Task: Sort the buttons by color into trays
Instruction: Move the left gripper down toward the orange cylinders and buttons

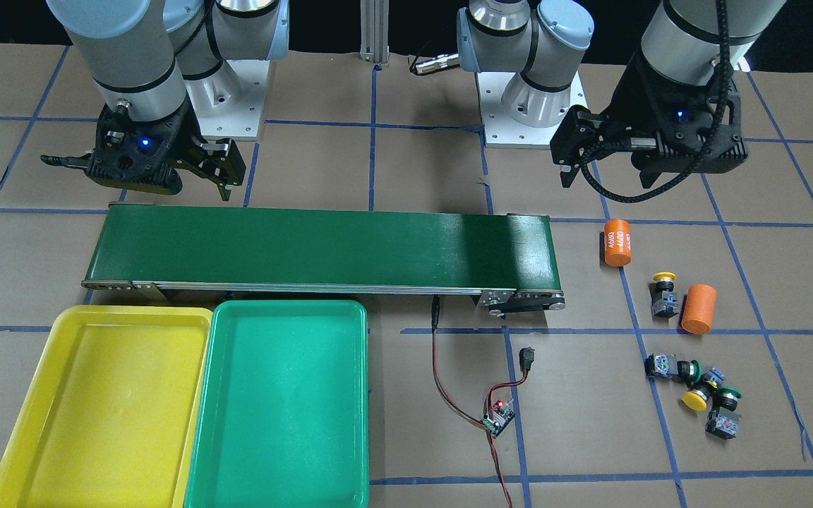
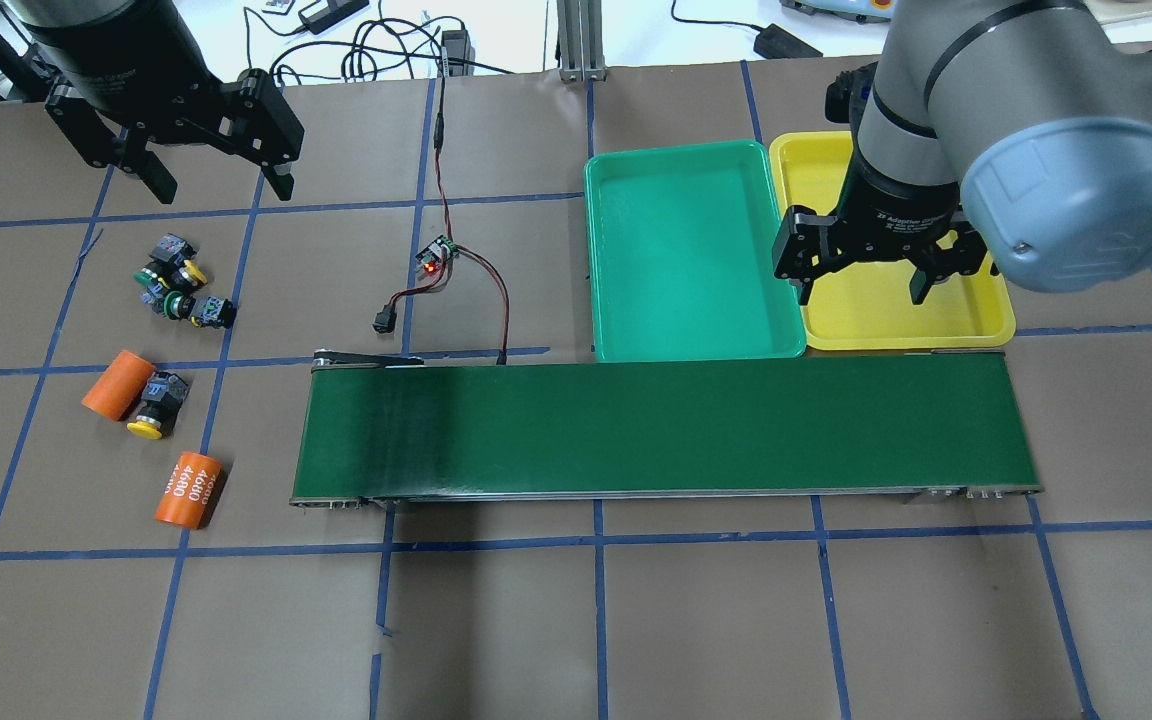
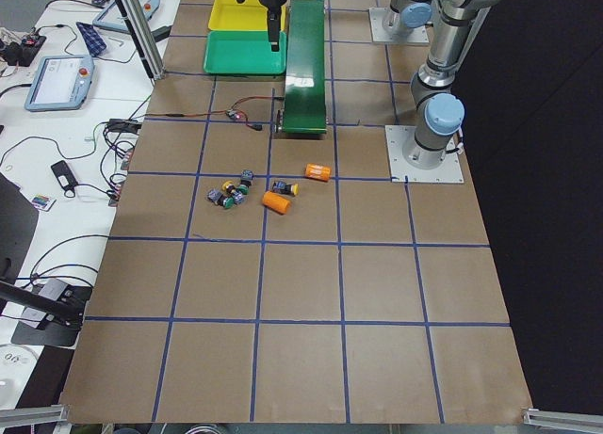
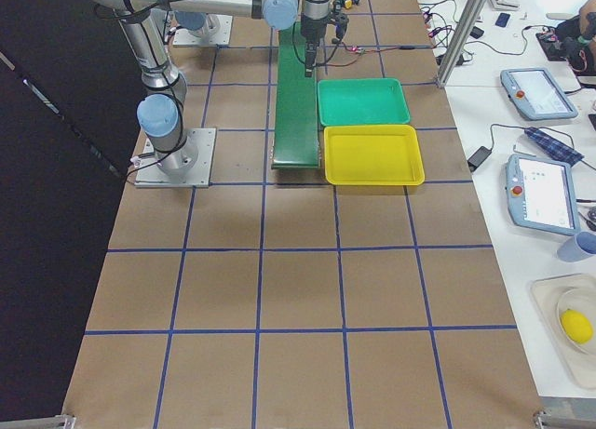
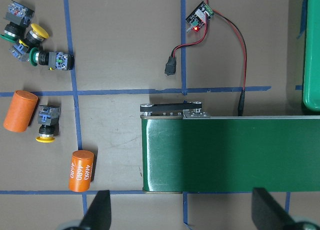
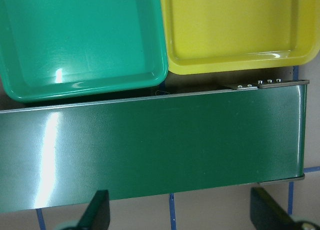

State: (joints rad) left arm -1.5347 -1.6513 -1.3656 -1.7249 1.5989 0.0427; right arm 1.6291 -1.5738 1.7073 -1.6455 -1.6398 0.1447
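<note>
Several buttons lie on the paper at the robot's left. One yellow-capped button [image 2: 149, 404] rests on its side beside an orange cylinder. A tight cluster [image 2: 174, 286] of one yellow-capped and two green-capped buttons lies farther out [image 5: 31, 42]. The yellow tray [image 1: 96, 402] and the teal-green tray [image 1: 279, 402] stand side by side beyond the belt, both bare. My left gripper [image 2: 221, 188] hangs open and holds nothing, high above the belt's left end. My right gripper [image 2: 861, 292] is open with nothing in it, over the belt.
A long dark-green conveyor belt [image 2: 666, 430] runs across the middle. Two orange cylinders [image 2: 189, 490] [image 2: 118, 384] lie near the single yellow button. A small circuit board [image 2: 436, 255] with red and black wires sits beyond the belt's left end.
</note>
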